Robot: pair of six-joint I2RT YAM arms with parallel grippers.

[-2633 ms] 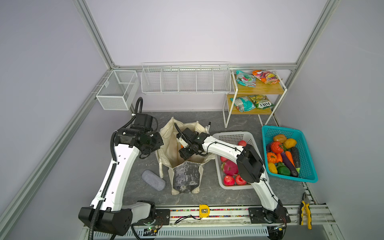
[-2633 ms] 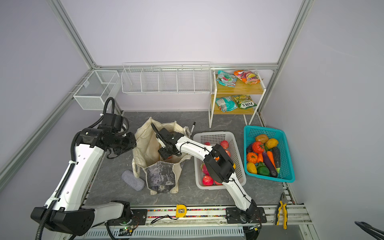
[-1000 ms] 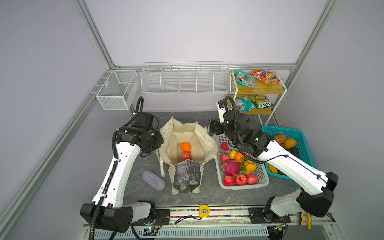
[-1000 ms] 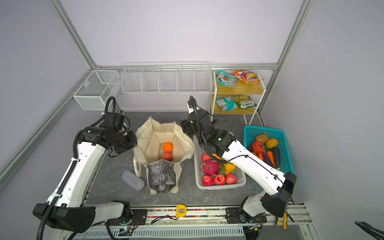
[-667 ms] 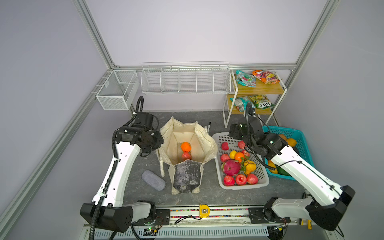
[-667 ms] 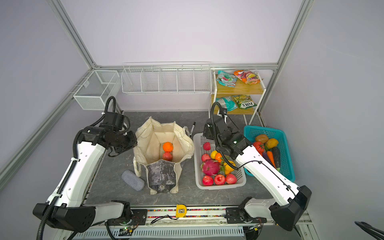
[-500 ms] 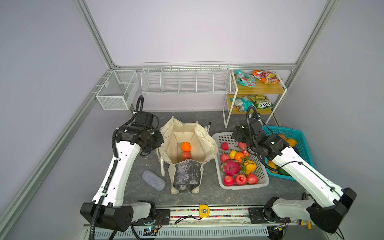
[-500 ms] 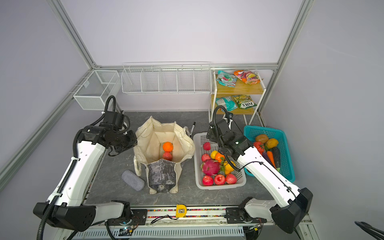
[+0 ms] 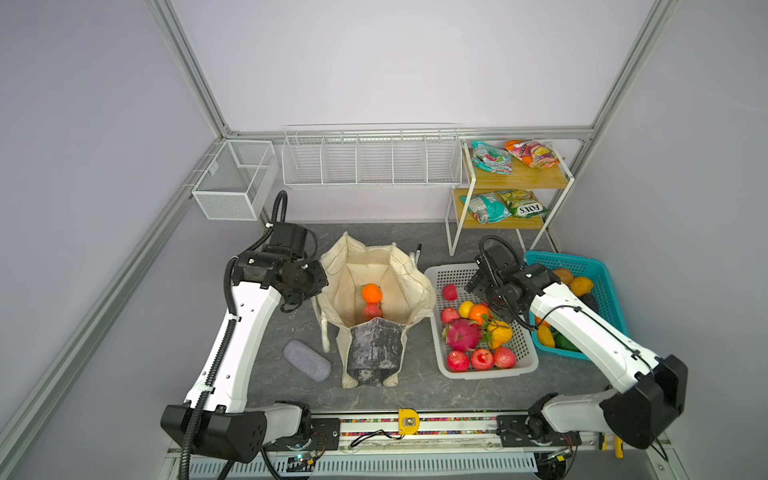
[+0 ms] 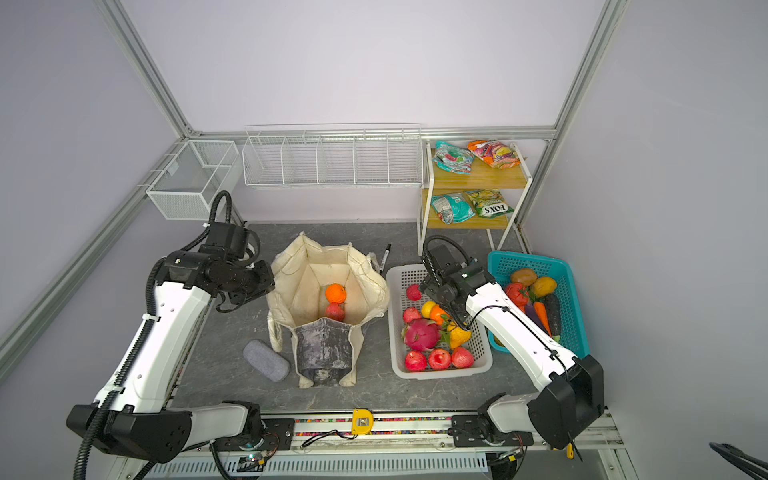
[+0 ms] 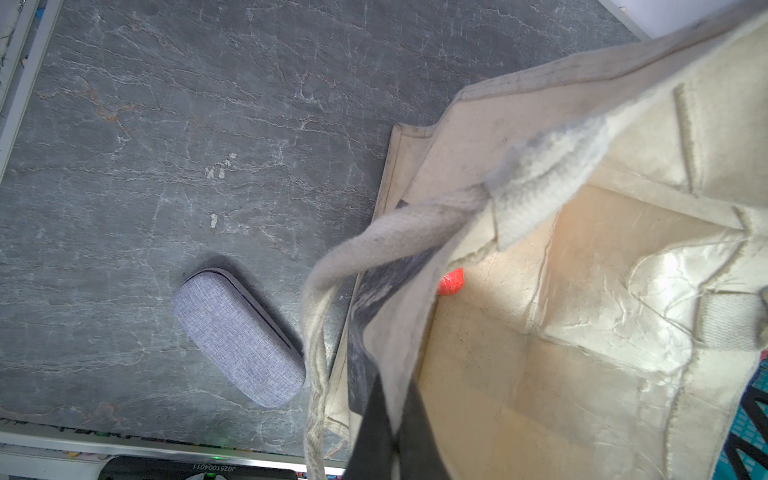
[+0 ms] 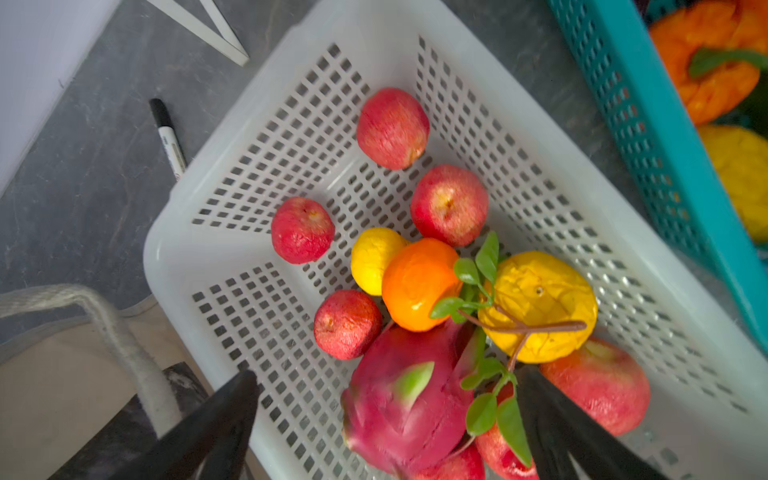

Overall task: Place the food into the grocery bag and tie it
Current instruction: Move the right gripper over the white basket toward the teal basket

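Several fruits point(image 12: 419, 282) lie below the wide right pincer point(image 12: 386, 374); left pincer point(image 11: 392, 424) grips bag point(image 11: 582, 332).

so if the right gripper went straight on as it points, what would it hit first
Most likely the dragon fruit in the white basket: it lies ahead of the open right gripper, though depth is hard to judge.

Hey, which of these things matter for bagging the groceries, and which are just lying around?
For the job: canvas tote, fruit in the white basket, vegetables in the teal basket, snack packets on the shelf.
Lying about: grey fabric case, black marker, wire racks.
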